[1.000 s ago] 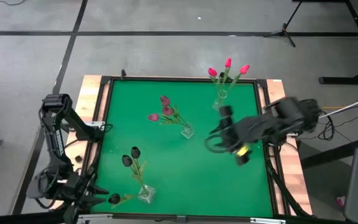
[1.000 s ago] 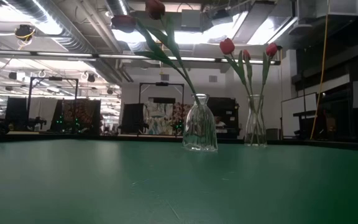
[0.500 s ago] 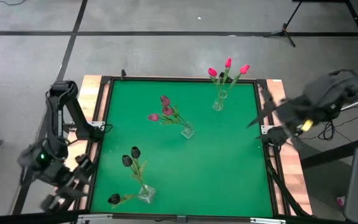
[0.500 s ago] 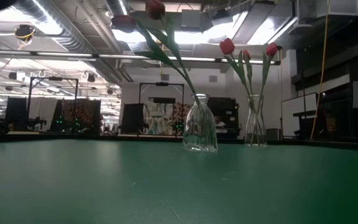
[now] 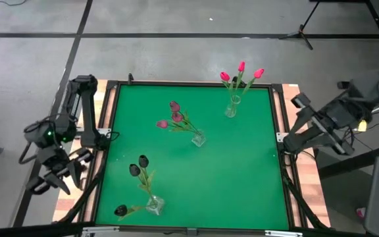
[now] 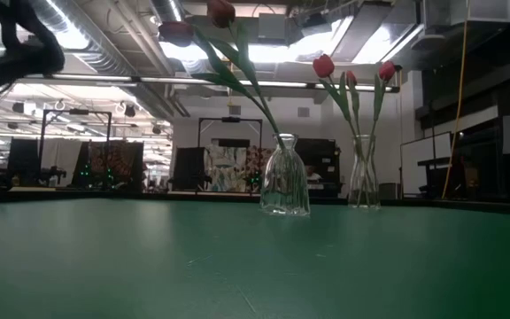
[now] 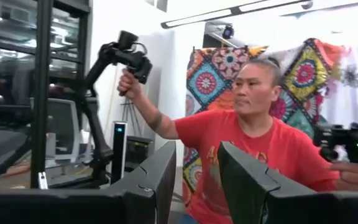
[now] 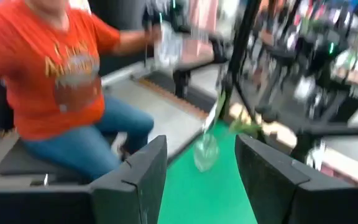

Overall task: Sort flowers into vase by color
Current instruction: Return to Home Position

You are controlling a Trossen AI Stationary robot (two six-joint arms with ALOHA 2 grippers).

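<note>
Three clear glass vases [image 5: 198, 139] of thin-stemmed tulips [image 5: 241, 66] on flat green table [image 5: 242, 171], left claw [image 7: 196, 152] spread, right claw [image 8: 201, 144] spread

Nine artificial tulips stand sorted by colour in three clear glass vases on a green table [image 5: 242, 178]. Three bright pink-red tulips [image 5: 241, 67] rise from a slim vase [image 5: 231, 110] by the table's top edge in the overhead view, right of centre. Three dusky mauve-pink tulips [image 5: 177, 117] fan leftward from a bell-shaped vase [image 5: 199, 139] near the middle. Three near-black tulips [image 5: 143, 160] sit in a third vase [image 5: 154, 205] by the bottom edge, with two heads raised and one drooping low to the left.
</note>
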